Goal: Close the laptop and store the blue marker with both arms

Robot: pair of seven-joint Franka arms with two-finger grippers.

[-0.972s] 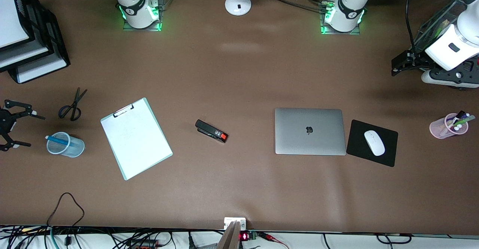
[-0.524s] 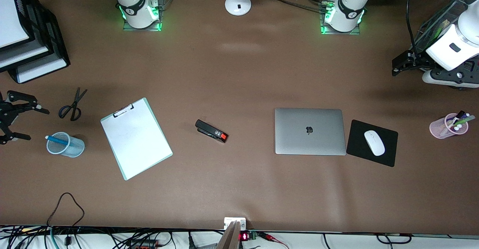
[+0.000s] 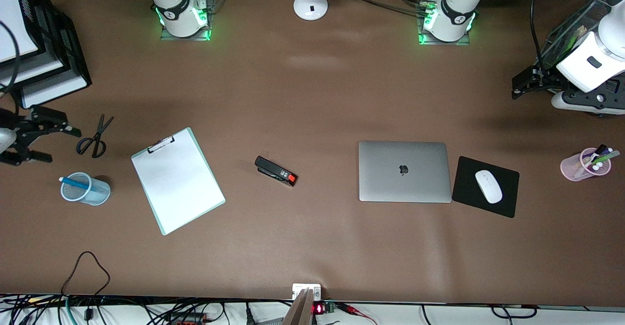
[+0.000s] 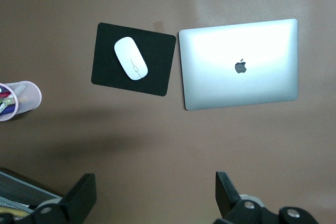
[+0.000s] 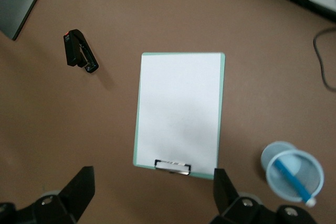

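Brown table: laptop shut, silver-grey lid up.

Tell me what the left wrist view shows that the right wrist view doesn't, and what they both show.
Only the left wrist view shows the black mouse pad with the white mouse on it, the pink cup of mixed markers, and the open left claw over bare table.

Only the right wrist view shows the clipboard, the black stapler, the blue marker standing in the light blue mesh cup, and the open right claw over the clipboard's clip end.

Both show the closed laptop; the right wrist view catches only its corner.
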